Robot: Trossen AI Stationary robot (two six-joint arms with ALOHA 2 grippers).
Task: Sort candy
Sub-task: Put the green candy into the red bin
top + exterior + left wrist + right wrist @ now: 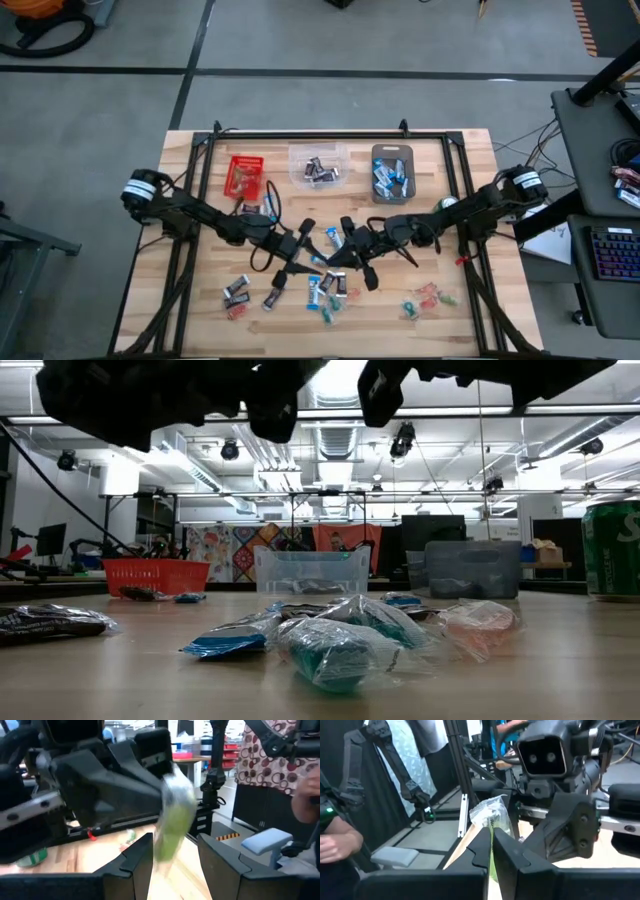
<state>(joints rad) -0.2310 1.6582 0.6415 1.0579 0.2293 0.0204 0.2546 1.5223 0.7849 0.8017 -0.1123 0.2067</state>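
Over the middle of the table my two grippers meet fingertip to fingertip, both level. My right gripper (491,834) is shut on a clear-wrapped green candy (491,816). My left gripper (175,842) is open, one finger on each side of that candy's green end (169,835). More candy lies loose on the wood below and nearer the front edge: blue-and-white pieces (322,291), dark ones (237,292), red and green ones (428,297). Some lie in a pile close to the low camera (340,640). My right gripper pinches the candy's wrapper (492,827) between its two fingers, coming level from the table's right. The candy sticks out past the fingertips toward my left gripper, lifted clear of the table. My left gripper has its fingers (137,857) beside the candy's green end; I cannot tell whether they touch it.
Along the far side stand a red bin (245,172), a clear bin (318,165) with dark candy and a grey bin (392,172) with blue candy. A green can (612,550) stands at the right. A person stands beyond the table (305,795).
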